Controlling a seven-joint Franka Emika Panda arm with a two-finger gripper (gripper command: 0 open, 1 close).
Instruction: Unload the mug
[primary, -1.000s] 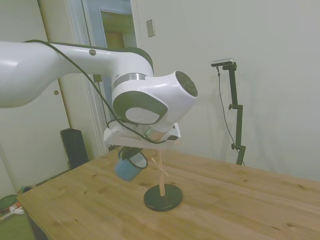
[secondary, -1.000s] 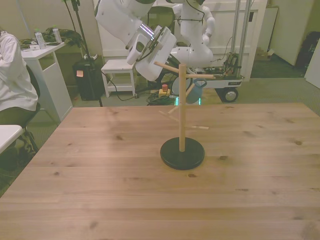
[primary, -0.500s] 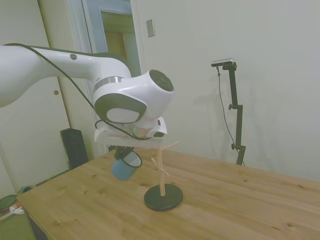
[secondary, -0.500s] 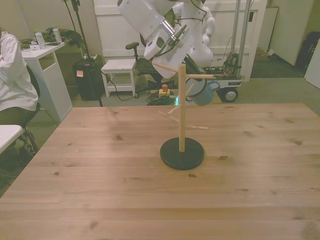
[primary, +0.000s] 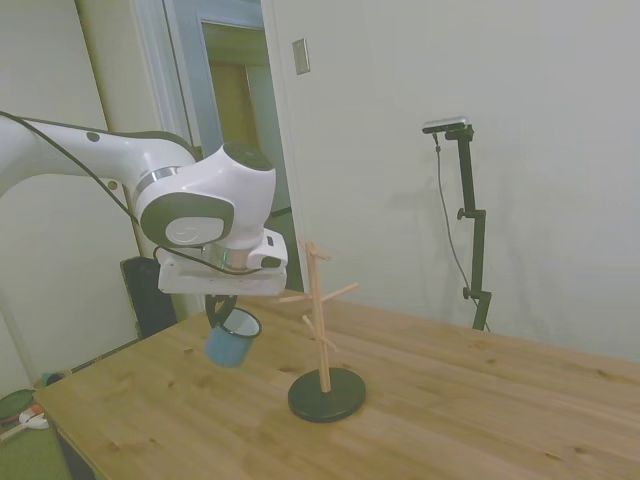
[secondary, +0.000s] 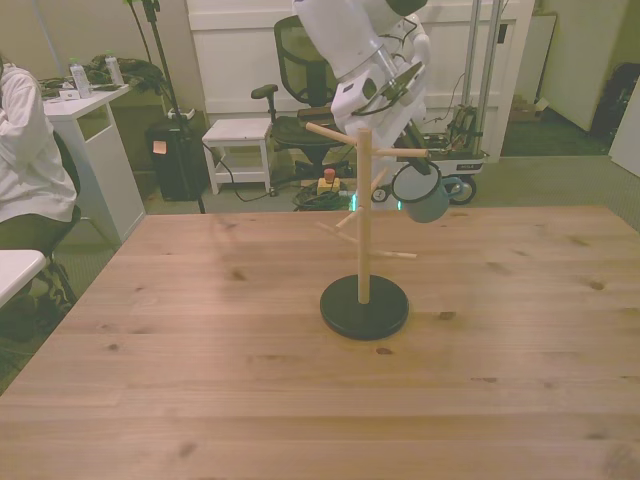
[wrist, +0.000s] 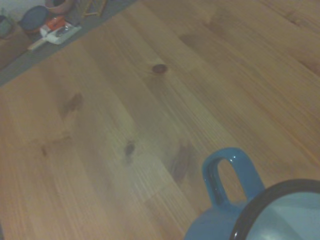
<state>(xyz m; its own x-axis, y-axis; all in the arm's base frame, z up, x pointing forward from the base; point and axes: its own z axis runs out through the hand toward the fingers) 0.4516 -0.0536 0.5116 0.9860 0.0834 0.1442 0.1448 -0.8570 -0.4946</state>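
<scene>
Blue mug (primary: 231, 340) is hanging in the air under the white arm (primary: 195, 205), over toward the side view's left. The tool (primary: 222, 312) has it pinched at the rim, so it's clenched on the mug, which sits tilted with its white inside showing and nothing under it but bare tabletop (primary: 170, 400). It's clear of the pegs, not touching any of them.

Moving right in the side view, the wooden peg stand (primary: 321, 330) comes next, just beside the mug, upright on its round black base with pegs sticking out at different heights. Past that it's only wood planks out to the far edge.

In the front view a person (secondary: 28, 150) in a white top sits off at the front view's left, away from the tabletop. The stand (secondary: 364, 235) is near the middle, and the mug (secondary: 425, 200) hangs just to the front view's right of its post, about level with the upper pegs.

The wrist view shows the mug's loop handle (wrist: 231, 172) and dark rim from close up, with wood grain below.
</scene>
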